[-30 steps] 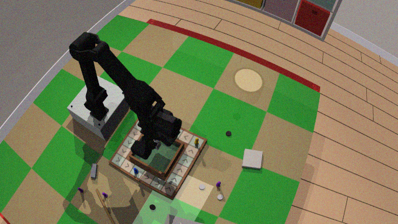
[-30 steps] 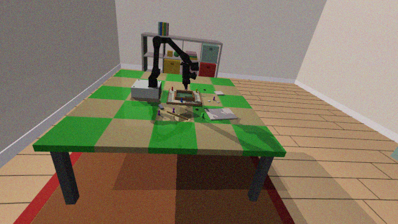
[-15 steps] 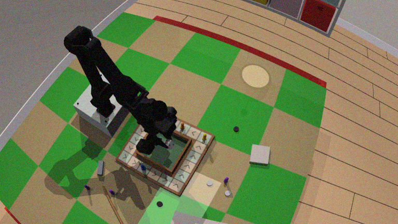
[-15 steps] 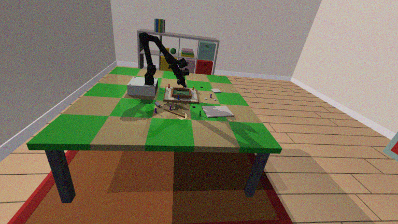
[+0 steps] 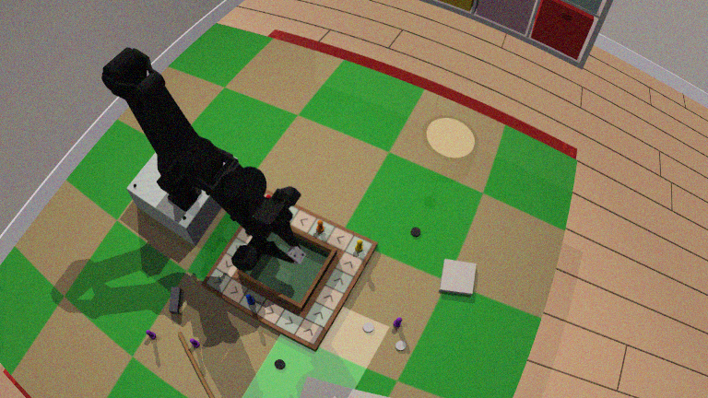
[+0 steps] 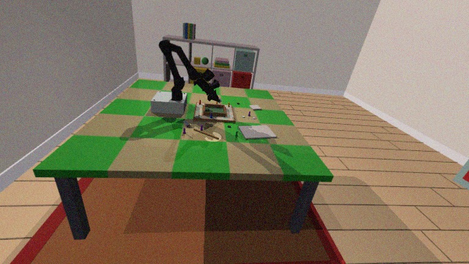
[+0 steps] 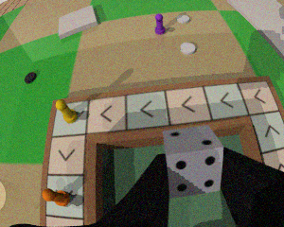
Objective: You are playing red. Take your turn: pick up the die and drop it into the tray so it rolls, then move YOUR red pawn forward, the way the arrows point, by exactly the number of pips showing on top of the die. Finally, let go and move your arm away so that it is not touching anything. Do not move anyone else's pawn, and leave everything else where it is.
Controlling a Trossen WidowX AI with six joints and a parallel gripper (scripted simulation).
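Low in the centre of the top view, the gripper (image 5: 293,252) hangs over the green-floored tray (image 5: 308,289) with its fingers clamped on the die (image 5: 297,254), a pale grey cube with black pips. From the wrist camera the die (image 7: 194,161) sits below the middle of the frame, dark fingers rising on either side of it (the face toward the camera shows four pips, and the top face shows at least two). It is off the tray floor, held above the tray's inner area near the upper right inside edge as the top view shows it.

Around the tray runs the board track (image 5: 323,315) of pale squares marked with arrows. On the track's upper right run stand an orange pawn (image 5: 320,226) and, further right near the corner, a yellow pawn (image 5: 359,245); both also show at the left of the wrist view, yellow (image 7: 65,112) above orange (image 7: 55,197). A blue pawn (image 5: 250,298) stands on the lower left run. The red pawn (image 5: 268,195) is only a small red speck at the upper corner of the board, mostly hidden by the arm.

Off the board, to the right in the top view, lie a grey block (image 5: 457,276), a purple pawn (image 5: 397,321) and two white discs (image 5: 368,327).
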